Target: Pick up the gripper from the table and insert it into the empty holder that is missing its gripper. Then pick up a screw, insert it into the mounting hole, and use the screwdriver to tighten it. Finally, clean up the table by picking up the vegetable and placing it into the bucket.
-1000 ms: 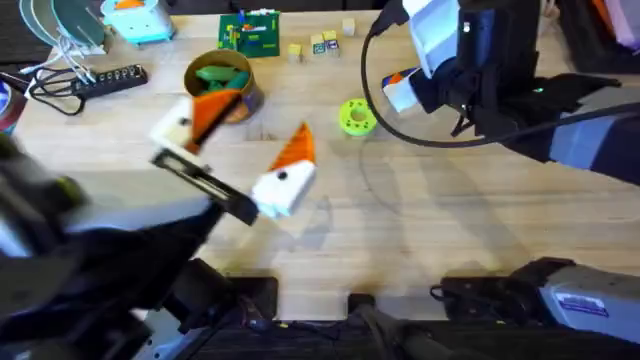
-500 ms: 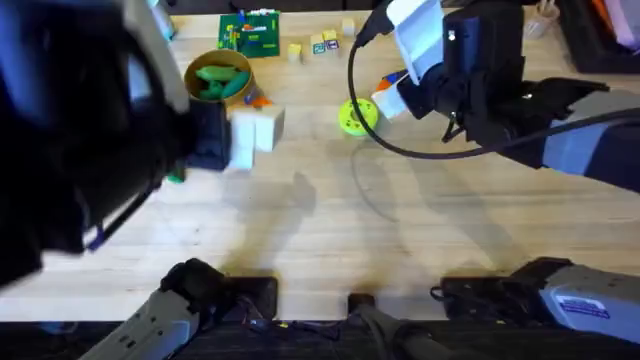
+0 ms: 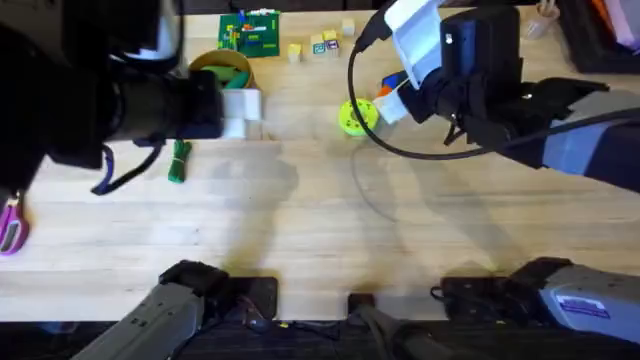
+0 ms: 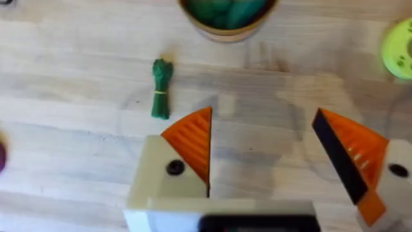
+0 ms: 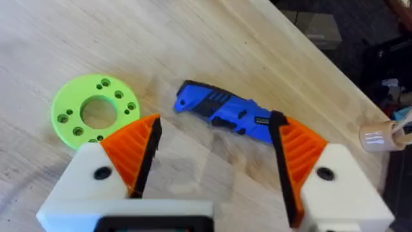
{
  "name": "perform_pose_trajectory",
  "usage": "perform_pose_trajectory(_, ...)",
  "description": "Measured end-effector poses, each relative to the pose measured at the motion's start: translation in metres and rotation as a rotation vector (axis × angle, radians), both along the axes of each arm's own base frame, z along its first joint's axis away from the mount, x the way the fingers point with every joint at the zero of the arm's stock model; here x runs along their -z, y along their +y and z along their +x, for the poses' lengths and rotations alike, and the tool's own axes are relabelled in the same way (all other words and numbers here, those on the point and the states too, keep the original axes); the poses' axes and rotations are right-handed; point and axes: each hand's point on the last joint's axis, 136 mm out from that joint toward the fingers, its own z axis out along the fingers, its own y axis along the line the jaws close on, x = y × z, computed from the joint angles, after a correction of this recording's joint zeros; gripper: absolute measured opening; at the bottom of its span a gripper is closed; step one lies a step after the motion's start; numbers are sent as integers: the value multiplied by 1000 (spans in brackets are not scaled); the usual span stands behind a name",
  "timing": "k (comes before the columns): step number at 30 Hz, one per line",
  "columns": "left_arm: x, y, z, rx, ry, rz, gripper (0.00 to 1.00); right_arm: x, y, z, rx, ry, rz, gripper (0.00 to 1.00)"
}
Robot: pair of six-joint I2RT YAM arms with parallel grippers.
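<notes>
1. Pale wooden table (image 3: 330, 240) lies under me in the overhead view. The dark green vegetable (image 3: 178, 160) lies just beside the bucket (image 3: 222, 66), on its near side. Half a second ago my left arm hid this spot; now it has drawn back.
2. From the left wrist view, my left gripper (image 4: 270, 161) is spread and empty, near the vegetable (image 4: 161, 96). I should come down straight over it.
3. From the right wrist view, my right gripper (image 5: 215, 161) is also parted, empty, above the screwdriver (image 5: 225, 116).

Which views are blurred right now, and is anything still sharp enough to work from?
Overhead: left arm looms large, dark and smeared. Left wrist: vegetable is sharp, bucket slightly soft. Right wrist: screwdriver reads crisply on the table.
</notes>
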Motion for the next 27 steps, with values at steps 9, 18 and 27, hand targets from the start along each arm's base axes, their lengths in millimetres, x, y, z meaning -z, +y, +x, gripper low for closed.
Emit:
perform_pose_trajectory(9, 32, 99, 17, -312, 130, 25, 992, 0, 0, 0, 0, 0, 0, 991)
perform_pose_trajectory(18, 100, 134, 13, -284, 446, 43, 992, 0, 0, 0, 0, 1, -1, 991)
perform_pose_trajectory(27, 165, 164, 40, -296, 519, -48, 994, 0, 0, 0, 0, 1, 0, 991)
